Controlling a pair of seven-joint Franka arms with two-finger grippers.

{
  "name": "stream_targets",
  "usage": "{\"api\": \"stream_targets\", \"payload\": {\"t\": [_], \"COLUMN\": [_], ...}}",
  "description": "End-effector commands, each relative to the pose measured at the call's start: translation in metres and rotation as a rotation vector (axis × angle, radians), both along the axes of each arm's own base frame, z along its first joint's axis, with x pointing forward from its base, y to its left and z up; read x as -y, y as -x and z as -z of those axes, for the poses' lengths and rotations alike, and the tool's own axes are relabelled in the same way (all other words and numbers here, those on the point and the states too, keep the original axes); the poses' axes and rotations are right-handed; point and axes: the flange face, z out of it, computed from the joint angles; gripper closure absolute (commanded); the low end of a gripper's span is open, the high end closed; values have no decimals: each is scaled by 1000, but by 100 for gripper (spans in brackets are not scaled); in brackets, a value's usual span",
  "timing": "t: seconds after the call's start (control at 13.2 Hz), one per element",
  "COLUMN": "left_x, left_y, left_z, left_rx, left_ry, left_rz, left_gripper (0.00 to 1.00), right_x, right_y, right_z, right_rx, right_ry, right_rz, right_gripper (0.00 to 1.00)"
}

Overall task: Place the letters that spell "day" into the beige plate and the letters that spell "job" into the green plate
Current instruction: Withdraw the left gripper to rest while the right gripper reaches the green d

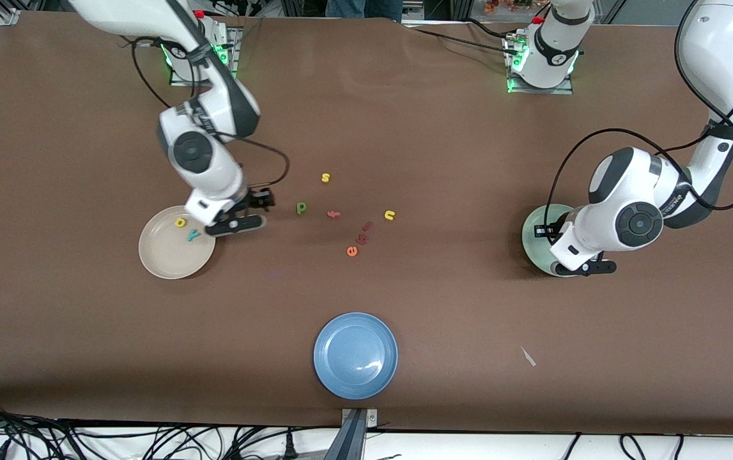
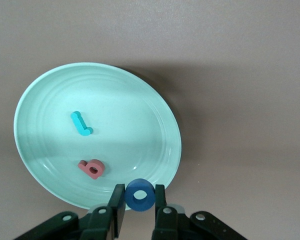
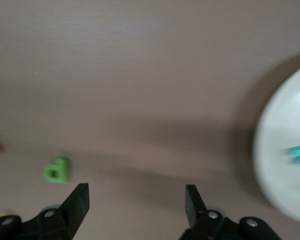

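Two foam letters lie in the glossy, ridged green plate (image 2: 50, 90) just ahead of the left gripper (image 2: 139, 200) — a teal hook "j" (image 2: 81, 124) and a coral round-bowled "b" (image 2: 92, 169) — while its jaws clench a thick blue ring "o" (image 2: 139, 195) over the rim. Beside the smooth beige plate (image 1: 162, 265), holding a yellow "a" (image 1: 180, 222) and teal "y" (image 1: 193, 235), the right gripper (image 3: 135, 200) hangs over the matte brown counter (image 1: 443, 147) with jaws released, the green stemmed "d" (image 3: 57, 170) just outside one jaw.
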Motion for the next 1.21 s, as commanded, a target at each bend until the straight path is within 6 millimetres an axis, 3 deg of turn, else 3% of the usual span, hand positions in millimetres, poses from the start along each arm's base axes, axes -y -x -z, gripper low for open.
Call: {"api": "stream_targets", "payload": {"t": [0.0,0.08,0.23,0.68,0.91,1.14], "left_x": [-12,-12,-13,-25,-35,-43], "left_y": [-2,-4,-10,-52,-55,-58], "left_z": [-12,-18,-33,-173,-213,-224], "left_rx": [20,27,54,188,190,210], "left_ry": [17,17,12,17,11,19], "left_rz": [9,10,11,-59,-76,-55], "left_gripper": [8,0,0,0,0,0], "right_x": [-37,-40,-47,-54,-56,-55], "right_y": [20,23,28,42,48,48], "right_z": [25,29,41,68,74,74], "right_rx": [15,18,17,41,46,47], "right_ry": [-23,-31,-38,-81,-92,-90], "right_rz": [104,106,111,112,103,94], "right_gripper": [14,14,14,19,35,54]}}
